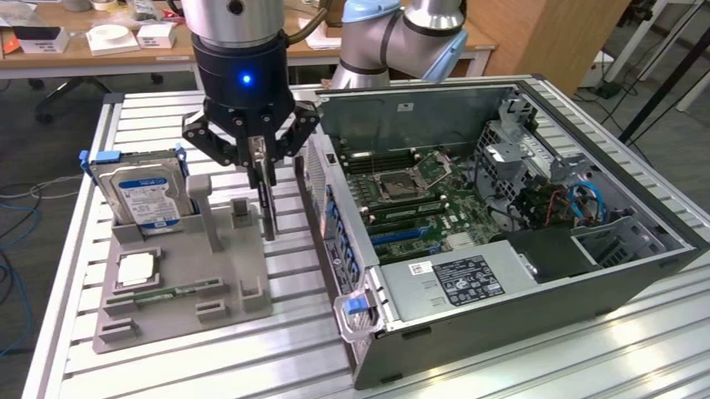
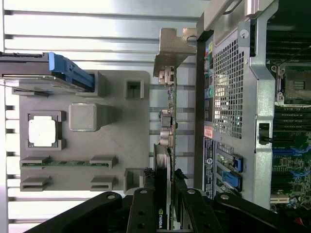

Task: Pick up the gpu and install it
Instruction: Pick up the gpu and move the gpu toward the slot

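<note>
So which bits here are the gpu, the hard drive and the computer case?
gpu (image 2: 173,47): wrist view, on its silver end bracket.
hard drive (image 1: 142,197): exterior view, on its blue-white label.
computer case (image 1: 533,332): exterior view, on its dark outer side wall.

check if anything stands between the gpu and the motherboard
Yes: the thin black-and-green gpu card in the claw hangs outside the grey metal computer case; its perforated rear wall stands between card and green motherboard.

A grey fixture (image 1: 239,259) is laid on a slatted aluminium table (image 1: 299,353). A hard drive (image 1: 145,195) with a blue-white label is stood upright at one end. A square processor chip (image 1: 135,268) is seated in a recess, and a green memory stick (image 1: 178,293) is lodged just beside it.
</note>
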Controlling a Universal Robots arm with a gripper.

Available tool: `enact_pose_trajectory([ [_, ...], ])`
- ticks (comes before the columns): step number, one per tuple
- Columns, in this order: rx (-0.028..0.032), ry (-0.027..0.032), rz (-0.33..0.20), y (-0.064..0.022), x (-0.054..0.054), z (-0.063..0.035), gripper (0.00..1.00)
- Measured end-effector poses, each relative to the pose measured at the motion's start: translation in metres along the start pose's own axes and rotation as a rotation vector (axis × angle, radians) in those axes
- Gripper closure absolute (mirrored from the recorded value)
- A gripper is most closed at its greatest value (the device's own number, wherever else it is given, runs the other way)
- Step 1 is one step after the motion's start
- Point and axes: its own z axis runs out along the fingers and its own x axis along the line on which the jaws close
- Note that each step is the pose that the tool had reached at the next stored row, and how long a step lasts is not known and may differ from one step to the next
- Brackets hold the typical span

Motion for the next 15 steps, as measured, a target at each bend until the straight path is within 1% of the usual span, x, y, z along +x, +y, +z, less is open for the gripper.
enact_pose_trajectory([
  [15, 0.0, 0.0001, 0.0, 0.0, -0.0045, 0.0002, 0.74],
])
